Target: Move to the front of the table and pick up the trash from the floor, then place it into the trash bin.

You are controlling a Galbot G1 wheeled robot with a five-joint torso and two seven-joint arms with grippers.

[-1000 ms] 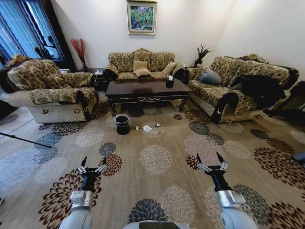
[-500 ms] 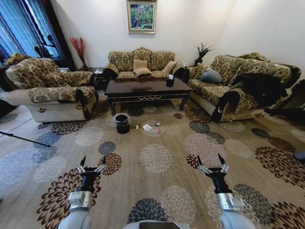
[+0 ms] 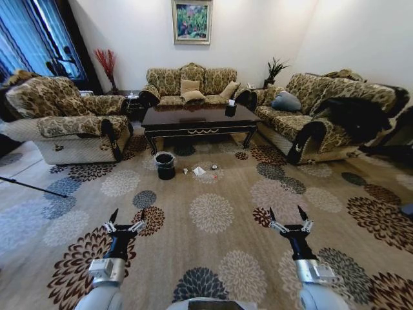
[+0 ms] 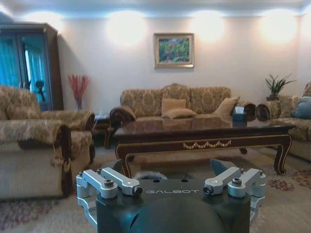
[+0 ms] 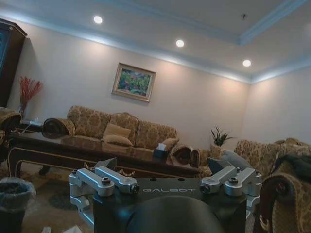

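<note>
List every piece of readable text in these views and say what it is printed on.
"GALBOT": on the black body of the left gripper, between its open fingers.
"GALBOT": on the black body of the right gripper, likewise open.
The framed picture on the far wall shows no readable text.
Nothing readable shows on the trash bin, the trash or the table.

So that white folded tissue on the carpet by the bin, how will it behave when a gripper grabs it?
The white tissue looks thin and folded, so it is probably very light and floppy, likely to crumple when pinched. Lying flat on the carpet beside the trash bin, it seems unlikely to roll, though it may slide.
</note>
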